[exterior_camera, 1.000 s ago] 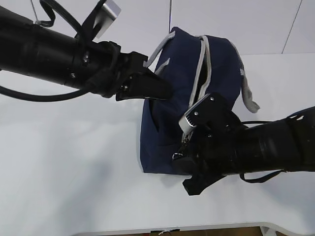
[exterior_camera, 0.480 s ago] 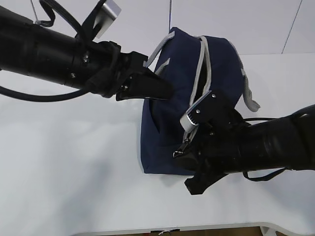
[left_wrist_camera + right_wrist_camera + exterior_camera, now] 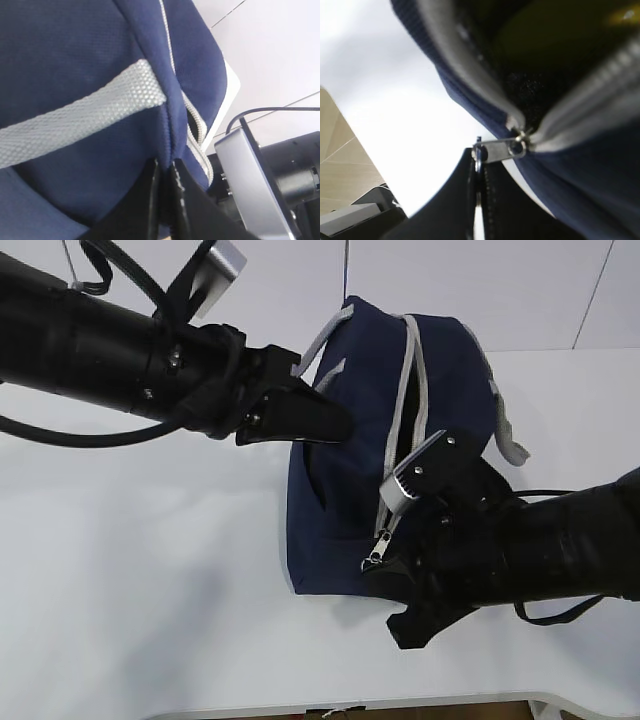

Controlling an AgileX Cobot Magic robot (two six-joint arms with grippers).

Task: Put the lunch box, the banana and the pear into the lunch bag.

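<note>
The navy lunch bag [image 3: 345, 470] stands on the white table with its grey zipper [image 3: 400, 445] partly open. My left gripper [image 3: 338, 423] is shut on a fold of the bag's fabric [image 3: 167, 150] beside the zipper, below a grey webbing handle [image 3: 75, 117]. My right gripper [image 3: 385, 565] is shut on the zipper's ring pull [image 3: 479, 162] at the bag's near end; the metal pull tab [image 3: 497, 150] is stretched taut. A yellow patch [image 3: 624, 15] shows inside the dark opening; I cannot tell what it is. The lunch box, banana and pear are not identifiable.
The white table [image 3: 150, 600] spreads to the left of the bag, with its front edge [image 3: 350, 705] close below my right arm. A loose grey handle [image 3: 508, 440] hangs on the bag's right side. A white wall stands behind.
My right gripper has moved a little right and down with the ring pull, and the zipper slider has followed. The left gripper and bag have stayed put.
</note>
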